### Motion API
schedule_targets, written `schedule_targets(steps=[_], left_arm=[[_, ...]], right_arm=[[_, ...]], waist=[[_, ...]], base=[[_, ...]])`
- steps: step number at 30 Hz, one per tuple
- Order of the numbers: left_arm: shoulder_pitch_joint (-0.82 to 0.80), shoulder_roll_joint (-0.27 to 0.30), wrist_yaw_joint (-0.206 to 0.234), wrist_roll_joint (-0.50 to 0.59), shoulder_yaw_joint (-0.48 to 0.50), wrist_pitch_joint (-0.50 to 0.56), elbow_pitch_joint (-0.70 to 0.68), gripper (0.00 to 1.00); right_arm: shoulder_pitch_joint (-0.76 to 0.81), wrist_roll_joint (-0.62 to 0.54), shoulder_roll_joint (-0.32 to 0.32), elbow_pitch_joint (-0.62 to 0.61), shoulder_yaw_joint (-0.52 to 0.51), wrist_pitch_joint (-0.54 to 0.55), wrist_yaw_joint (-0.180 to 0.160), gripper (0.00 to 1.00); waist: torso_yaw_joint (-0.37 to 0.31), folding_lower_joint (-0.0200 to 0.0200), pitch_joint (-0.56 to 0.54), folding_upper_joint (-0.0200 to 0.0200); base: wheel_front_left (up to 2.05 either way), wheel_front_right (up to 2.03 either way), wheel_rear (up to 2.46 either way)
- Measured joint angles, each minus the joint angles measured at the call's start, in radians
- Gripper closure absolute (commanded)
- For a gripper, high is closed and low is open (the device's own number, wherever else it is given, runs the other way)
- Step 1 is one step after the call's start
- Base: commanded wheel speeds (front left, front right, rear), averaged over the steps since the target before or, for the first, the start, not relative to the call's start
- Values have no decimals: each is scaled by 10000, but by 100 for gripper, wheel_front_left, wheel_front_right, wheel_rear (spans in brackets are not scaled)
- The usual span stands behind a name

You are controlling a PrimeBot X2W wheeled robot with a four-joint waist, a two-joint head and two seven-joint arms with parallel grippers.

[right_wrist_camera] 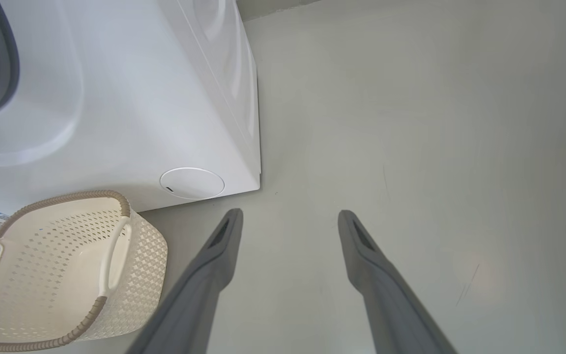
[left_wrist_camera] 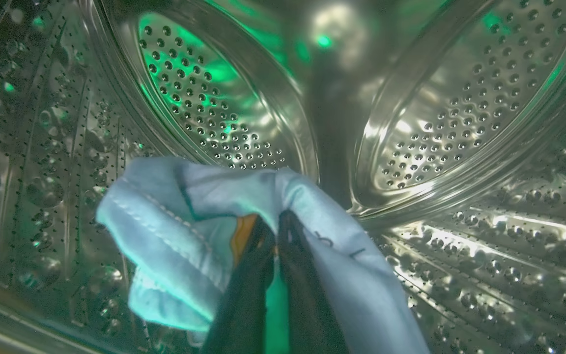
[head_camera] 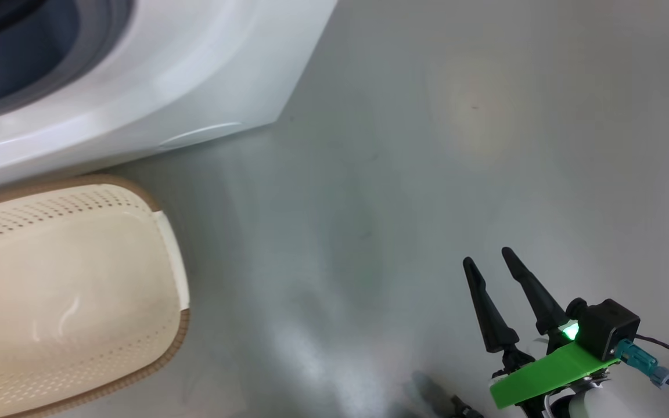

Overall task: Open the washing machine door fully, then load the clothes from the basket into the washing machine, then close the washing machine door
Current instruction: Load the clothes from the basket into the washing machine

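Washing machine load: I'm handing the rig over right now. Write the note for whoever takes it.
Left claw: shut on the clothes, inside the steel drum.
Right claw: open, holding nothing, over the floor.
Basket: beside the washing machine, looks empty.
Done: clothes are inside the drum.
Left: release them, withdraw the left arm, close the door.

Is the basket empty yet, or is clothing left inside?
Empty: the basket has bare floor and walls, no fabric, in head and right wrist views.
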Motion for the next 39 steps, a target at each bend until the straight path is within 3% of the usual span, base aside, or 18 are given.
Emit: schedule_targets(steps=[10, 18, 22, 32, 33, 34, 36, 38, 39], left_arm=[[-1235, 290, 159, -21, 242, -364, 370, 100], [-1450, 491, 305, 12, 1078, -387, -2029, 100], [-1196, 470, 330, 424, 1223, -389, -2587, 100], [-910, 426, -46, 888, 920, -387, -723, 99], [-937, 405, -121, 890, 851, -387, -435, 93], [-974, 389, -125, 897, 782, -387, -184, 93], [-1144, 349, -188, 924, 671, -357, 316, 61], [-1235, 336, -209, 949, 612, -318, 545, 13], [-1384, 322, -196, 1080, 477, -165, 968, 0]], right_arm=[[76, 94, 23, -27, 146, 0, 0, 0], [60, 146, 48, -31, 245, 0, 0, 0], [29, 148, 109, -13, 288, 0, 0, 0], [25, 209, 161, 90, 393, 0, 0, 0], [35, 209, 159, 100, 387, 0, 0, 0], [40, 209, 161, 109, 385, 0, 0, 0], [42, 209, 161, 123, 387, 0, 0, 0], [44, 209, 165, 127, 387, 0, 0, 0], [59, 209, 165, 132, 385, 0, 0, 0]], waist=[[-360, 0, 464, 0], [-485, 0, 705, 0], [-522, 0, 794, 0], [-594, 0, 588, 0], [-594, 0, 558, 0], [-593, 0, 529, 0], [-590, 0, 469, 0], [-589, 0, 434, 0], [-580, 0, 360, 0]], base=[[0, 0, 0], [0, 0, 0], [0, 0, 0], [0, 0, 0], [0, 0, 0], [0, 0, 0], [0, 0, 0], [0, 0, 0], [0, 0, 0]])
